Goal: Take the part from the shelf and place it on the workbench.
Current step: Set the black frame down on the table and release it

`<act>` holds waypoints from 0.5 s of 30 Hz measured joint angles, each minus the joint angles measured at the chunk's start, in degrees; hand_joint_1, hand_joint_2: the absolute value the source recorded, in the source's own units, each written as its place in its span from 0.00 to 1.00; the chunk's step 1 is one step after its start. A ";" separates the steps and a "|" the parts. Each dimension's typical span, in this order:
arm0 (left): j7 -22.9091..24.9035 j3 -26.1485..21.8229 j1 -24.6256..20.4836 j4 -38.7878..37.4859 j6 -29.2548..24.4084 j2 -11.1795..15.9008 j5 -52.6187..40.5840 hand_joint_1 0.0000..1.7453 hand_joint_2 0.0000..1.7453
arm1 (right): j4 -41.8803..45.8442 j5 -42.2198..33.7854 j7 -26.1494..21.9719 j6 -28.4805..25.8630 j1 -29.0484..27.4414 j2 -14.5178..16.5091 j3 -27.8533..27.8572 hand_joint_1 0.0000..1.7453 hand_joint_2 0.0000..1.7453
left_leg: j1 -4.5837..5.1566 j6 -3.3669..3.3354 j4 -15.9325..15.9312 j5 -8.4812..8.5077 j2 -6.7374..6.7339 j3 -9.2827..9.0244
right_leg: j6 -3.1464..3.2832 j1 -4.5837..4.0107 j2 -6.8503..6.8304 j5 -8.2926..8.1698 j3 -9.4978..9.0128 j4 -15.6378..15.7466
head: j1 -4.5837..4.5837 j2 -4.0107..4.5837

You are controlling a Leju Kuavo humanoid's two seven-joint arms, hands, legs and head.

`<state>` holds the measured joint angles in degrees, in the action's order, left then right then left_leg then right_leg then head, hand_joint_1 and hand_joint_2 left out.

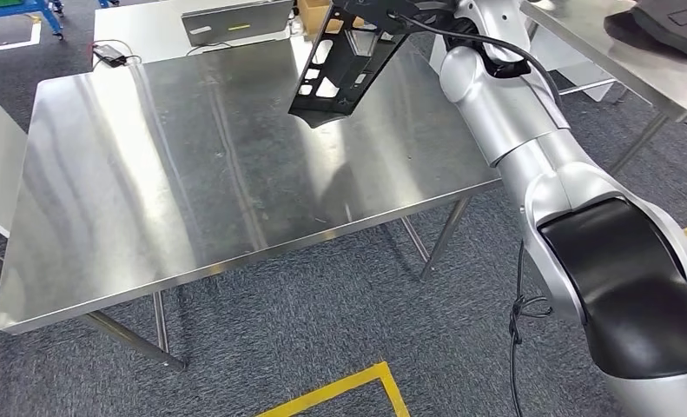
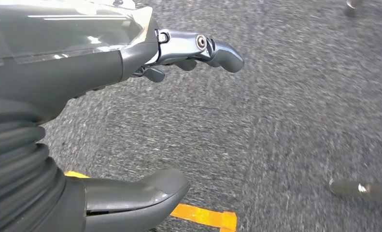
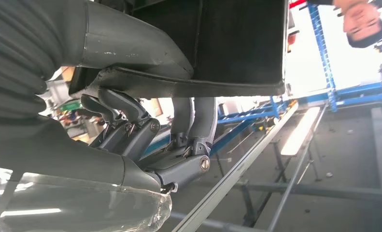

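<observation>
Black bracket part (image 1: 340, 69) is already off the shelf, my right hand (image 3: 145, 121) grasps it above the steel surface (image 1: 192, 174), lowering remains; left hand (image 2: 145, 121) released.

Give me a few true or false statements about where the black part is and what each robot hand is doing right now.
1. The right robot hand holds the black part. True.
2. The part lies flat on the workbench. False: it hangs tilted above it.
3. The left robot hand grips a tool. False: it holds nothing, fingers apart, over carpet.
4. A yellow floor line runs near the workbench. True.
</observation>
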<state>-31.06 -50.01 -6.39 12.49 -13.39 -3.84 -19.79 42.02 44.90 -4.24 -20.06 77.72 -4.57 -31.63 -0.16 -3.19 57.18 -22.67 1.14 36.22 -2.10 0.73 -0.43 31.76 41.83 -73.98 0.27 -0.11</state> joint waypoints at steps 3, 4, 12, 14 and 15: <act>0.00 0.00 0.07 0.00 -0.06 -0.07 0.01 0.00 1.00 | -0.38 0.01 -0.32 -0.02 0.19 0.08 0.15 1.00 1.00 | -0.06 0.12 0.31 -0.07 2.03 0.00 | -1.35 0.17 0.72 -3.58 -2.59 6.54 | 0.02 0.00; 0.00 0.00 0.05 0.01 -0.09 -0.07 0.01 0.00 1.00 | -0.48 0.01 -0.50 -0.08 0.34 0.11 0.22 1.00 1.00 | 0.01 0.30 0.57 -0.17 2.66 0.10 | -1.62 0.29 1.41 -5.11 -4.50 10.64 | 0.01 0.00; 0.14 -0.05 0.34 -0.03 -0.42 0.16 0.03 0.00 1.00 | -1.32 0.16 -0.98 -0.48 0.77 1.16 0.49 1.00 1.00 | -0.20 2.74 6.18 -3.60 1.11 3.52 | 1.20 0.75 0.30 -7.18 -7.64 16.58 | -0.34 0.00; 0.17 -0.05 0.17 -0.03 -0.46 0.27 0.03 0.00 1.00 | -1.53 0.19 -1.00 -0.51 0.76 1.26 0.51 1.00 1.00 | -0.52 3.29 13.37 -6.64 -0.35 7.02 | 1.64 0.62 -0.34 -7.05 -7.72 16.57 | -0.41 0.00; 0.20 -0.05 0.15 -0.03 -0.46 0.30 0.03 0.00 1.00 | -1.67 0.22 -1.01 -0.53 0.68 1.28 0.51 1.00 1.00 | -0.70 3.49 15.89 -7.31 -0.62 8.37 | 1.75 0.57 -0.62 -6.99 -7.75 16.55 | -0.40 0.00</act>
<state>-30.86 -50.06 -6.25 12.46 -13.85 -3.55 -19.76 40.35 45.12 -5.25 -20.60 78.40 -3.29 -31.12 -0.86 0.31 73.07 -29.98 0.52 44.59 -0.35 1.30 -1.05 24.77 34.08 -57.43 -0.14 -0.11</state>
